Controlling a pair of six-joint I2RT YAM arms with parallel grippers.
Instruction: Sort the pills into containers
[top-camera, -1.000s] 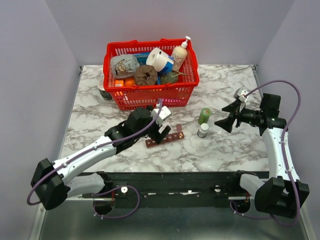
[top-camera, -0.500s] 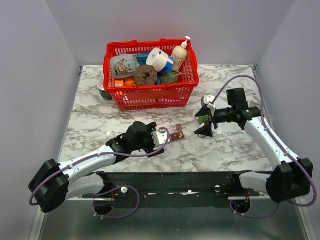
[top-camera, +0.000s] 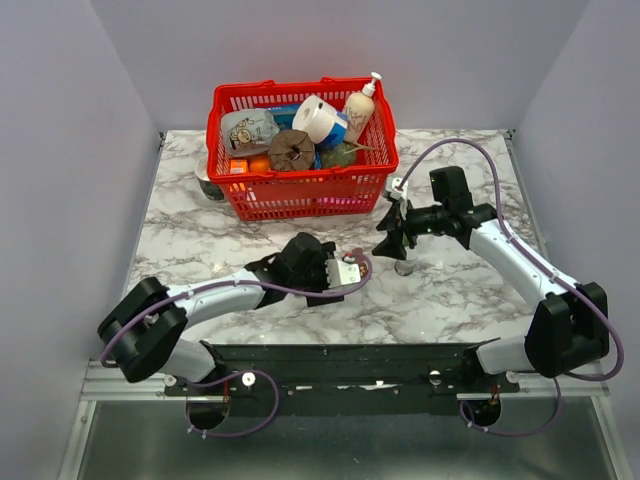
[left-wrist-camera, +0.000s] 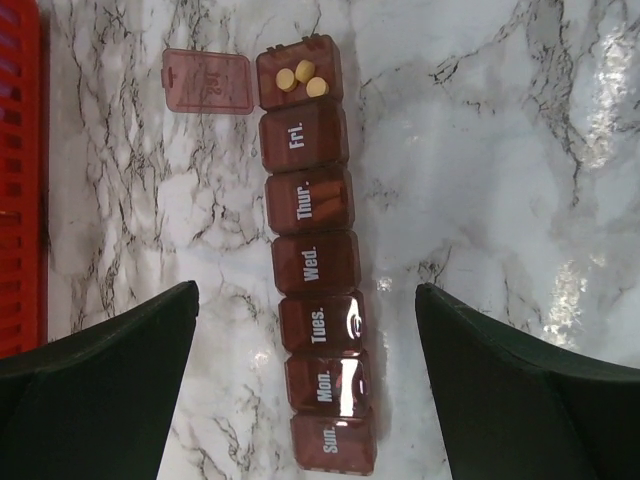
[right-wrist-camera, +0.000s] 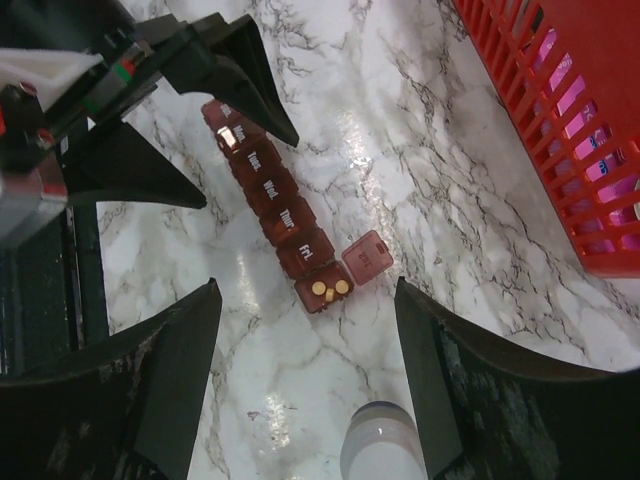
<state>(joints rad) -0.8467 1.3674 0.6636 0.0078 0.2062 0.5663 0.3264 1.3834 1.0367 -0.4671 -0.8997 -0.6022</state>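
My left fingers (left-wrist-camera: 100, 390) stand wide apart and empty, one to each side of the containers (left-wrist-camera: 315, 265), which lie flat on the counter (left-wrist-camera: 500, 150) with the end lid (left-wrist-camera: 207, 82) open and three yellow pills (left-wrist-camera: 300, 78) inside. My right fingers (right-wrist-camera: 150, 380) are apart too, close by a white-capped bottle (right-wrist-camera: 380, 445). I judge the strip light, stiff and slippery on the marble, so I would pinch its long sides at the middle and keep it level.

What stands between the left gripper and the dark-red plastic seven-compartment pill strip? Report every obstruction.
Nothing visible. In the left wrist view the open left gripper frames the dark-red plastic pill strip, which lies on the white marble table. Its end lid is flipped open, with three round yellow pills inside.
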